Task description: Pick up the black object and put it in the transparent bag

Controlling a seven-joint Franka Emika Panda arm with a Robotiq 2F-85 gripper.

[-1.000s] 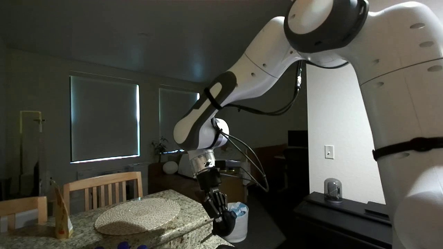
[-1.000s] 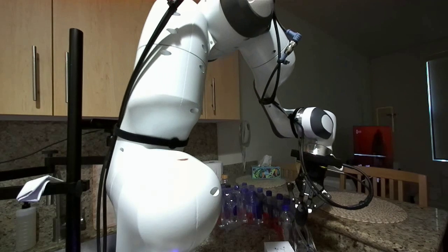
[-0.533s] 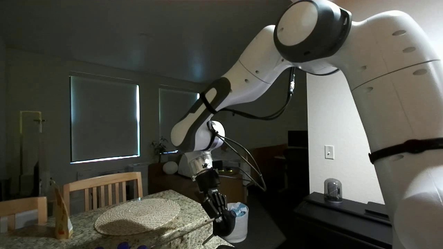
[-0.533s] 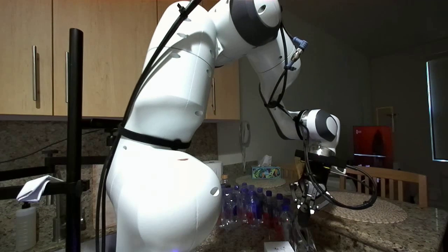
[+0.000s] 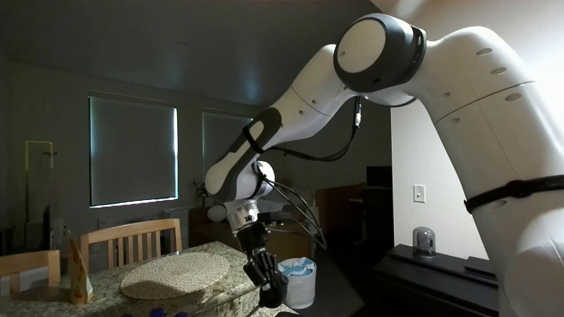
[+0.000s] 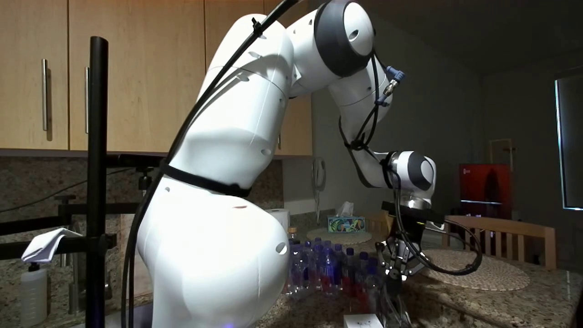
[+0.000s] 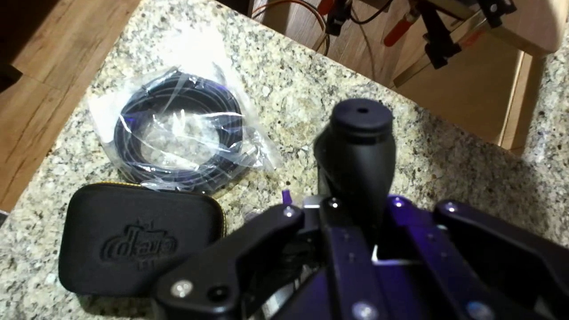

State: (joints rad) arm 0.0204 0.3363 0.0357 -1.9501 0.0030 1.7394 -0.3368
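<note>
The fingers (image 7: 344, 249) are clenched on the black lump (image 7: 361, 155), which sits between them, its round end with a small hole showing against the speckled desk (image 7: 289, 102) in the wrist view. The clear bag (image 5: 297, 267) lies on the desk, seen in the wrist view; the gap in depth between lump and bag cannot be told. The step in hand is probably the carry. A smooth, rounded body like this may twist if the squeeze slackens, so a firm hold and an unhurried path should serve best: stay over the desk, centre over the clear bag, lower to it, and only then let go. The see-through bag (image 7: 180, 124) with coiled cable (image 7: 129, 138) inside lies on the desk and is likely the goal. Just beside it, a black case (image 7: 133, 240) bears embossed lettering too unclear to read; labels on the water bottles (image 6: 329, 269) appear to say FIJI.
</note>
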